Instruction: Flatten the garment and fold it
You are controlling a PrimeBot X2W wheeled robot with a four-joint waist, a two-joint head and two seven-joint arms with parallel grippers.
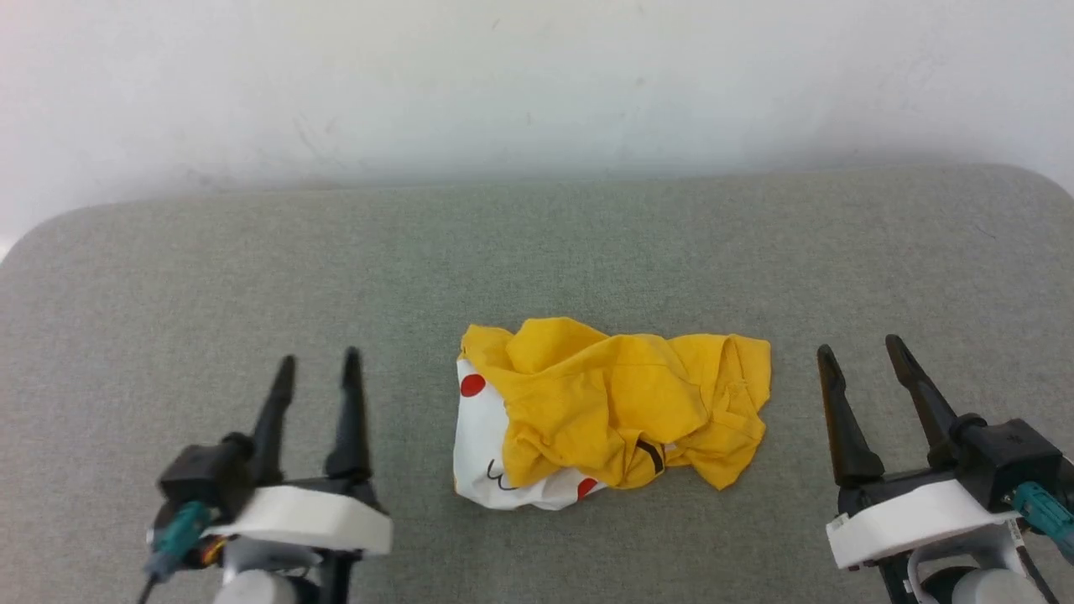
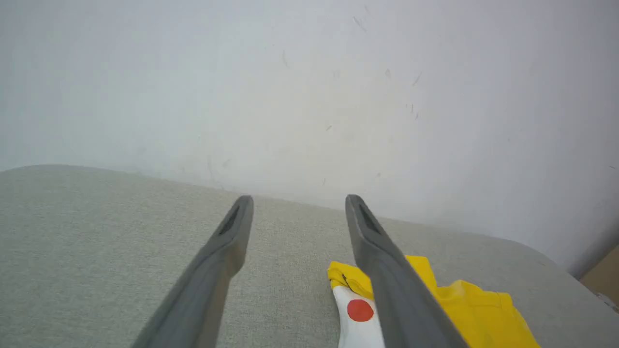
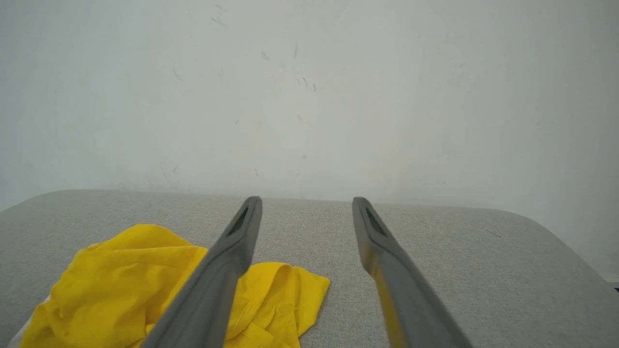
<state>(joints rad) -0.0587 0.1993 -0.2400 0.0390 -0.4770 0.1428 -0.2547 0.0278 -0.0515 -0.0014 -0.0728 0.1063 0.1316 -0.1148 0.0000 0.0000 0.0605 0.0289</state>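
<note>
Your left gripper (image 1: 319, 356) has its two dark fingers spread with nothing between them, and your right gripper (image 1: 860, 346) is spread and empty as well. The garment (image 1: 604, 403) lies between them as a crumpled heap on the grey fabric surface (image 1: 537, 252), touching neither.

You'll see its long axis runs side to side across the robot's front. The white printed patch with a red dot and black lines is at the end nearer your left gripper. The plain yellow folds bunch toward the right end. It is too rumpled to tell you where the collar or hem points.

Both grippers sit low at either side, fingers aimed forward at the pale wall (image 1: 537, 84), the right pair leaning a little inward. In the left wrist view, your left gripper (image 2: 300, 198) hangs over bare fabric, with the garment (image 2: 474, 309) partly hidden behind one finger. In the right wrist view, your right gripper (image 3: 307, 199) has the garment (image 3: 121, 280) behind the finger on that view's left.
</note>
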